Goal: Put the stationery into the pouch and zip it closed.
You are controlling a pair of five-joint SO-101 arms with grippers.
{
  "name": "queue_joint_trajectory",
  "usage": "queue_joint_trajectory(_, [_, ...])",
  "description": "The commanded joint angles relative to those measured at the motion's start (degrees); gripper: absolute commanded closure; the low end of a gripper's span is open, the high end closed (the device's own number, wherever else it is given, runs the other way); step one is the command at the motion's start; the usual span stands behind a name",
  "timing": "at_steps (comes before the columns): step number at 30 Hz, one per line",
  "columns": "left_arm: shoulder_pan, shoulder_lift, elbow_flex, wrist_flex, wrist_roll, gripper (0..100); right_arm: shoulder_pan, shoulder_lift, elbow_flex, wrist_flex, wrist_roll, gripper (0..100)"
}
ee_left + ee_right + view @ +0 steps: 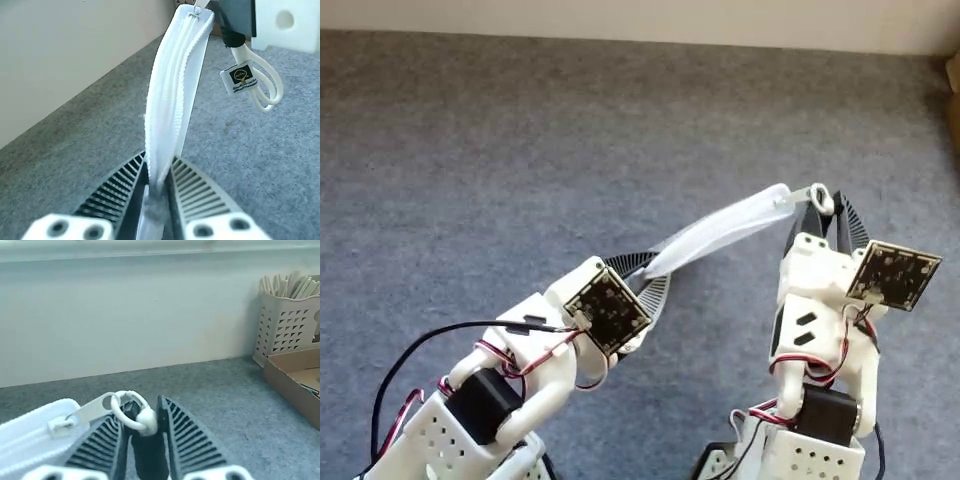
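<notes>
White pouch [720, 232], soft, translucent, ribbed zip, hangs stretched above the grey felt-like surface [500, 140]. Left tool [642, 278] pinches one end. Right tool [827, 212] is clamped on the pull cord [146, 450] at the other end. Surface runs wide to the wall; lattice basket [284, 325] and cardboard box [295, 377] sit at its edge.

The translucent white soft plastic pouch [720, 235] hangs off the grey worktop across the centre of the high view, stretched slantwise, narrow edge up. Its lower-left end is clamped in the left pincer [645, 275]. Its white zip [175, 75] looks closed along the visible length. At the upper-right end, the silver zip pull [92, 410] carries a white cord loop [265, 85] with a small label [240, 76]. The pull's dark tab [145, 450] is pinched in the right pincer [142, 435].
</notes>
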Motion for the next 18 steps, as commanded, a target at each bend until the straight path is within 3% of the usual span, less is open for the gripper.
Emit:
queue_joint_trajectory(1, [-3.0, -0.7, 0.1, 1.5, -0.3, 99, -1.1, -0.1, -1.0, 2.2, -1.3, 91.6])
queue_joint_trajectory(6, [-3.2, -0.7, 0.1, 1.4, -0.2, 98, -8.2, -0.1, -1.0, 10.1, -1.0, 80.4])
queue_joint_trajectory(11, [-8.0, -0.7, 0.3, 1.3, 0.4, 87, -11.3, -1.6, -2.4, 14.7, -1.0, 80.3])
queue_joint_trajectory(14, [-11.6, -0.6, 0.1, 1.2, 4.8, 85, -13.6, -7.2, -3.3, 19.5, -0.9, 80.3])
queue_joint_trajectory(18, [-15.8, -0.6, -0.2, -0.2, 5.5, 82, -17.9, -17.7, -2.9, 22.3, 1.2, 80.3])
